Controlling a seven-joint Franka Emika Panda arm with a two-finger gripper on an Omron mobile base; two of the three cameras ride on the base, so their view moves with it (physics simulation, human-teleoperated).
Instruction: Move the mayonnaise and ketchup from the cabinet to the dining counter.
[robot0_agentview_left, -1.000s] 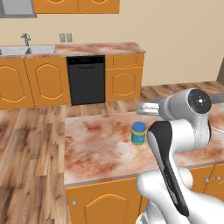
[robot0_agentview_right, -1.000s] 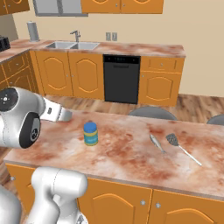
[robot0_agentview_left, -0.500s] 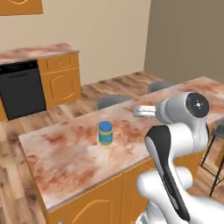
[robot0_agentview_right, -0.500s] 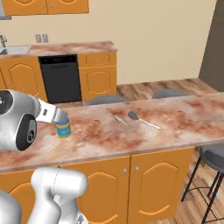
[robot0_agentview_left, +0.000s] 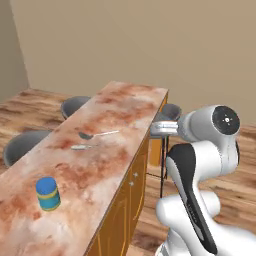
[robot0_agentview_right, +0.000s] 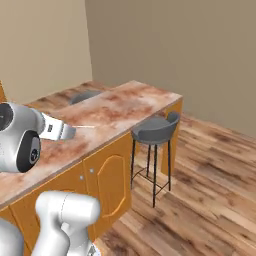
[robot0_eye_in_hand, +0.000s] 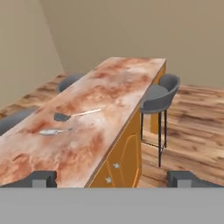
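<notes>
The dining counter (robot0_agentview_left: 125, 115) — a long marbled desk — now runs away from the base toward a beige wall; the sink wall and dishwasher seen a moment ago have swung out of frame as the base turned. The mayonnaise (robot0_agentview_left: 48, 193) stands upright near the desk's close end, well apart from the spatula (robot0_eye_in_hand: 72, 115) and spoon (robot0_eye_in_hand: 54, 131). A grey stool (robot0_agentview_right: 155, 131) sits beside the desk. The end effector (robot0_eye_in_hand: 113, 178) hangs empty, jaws spread wide.
</notes>
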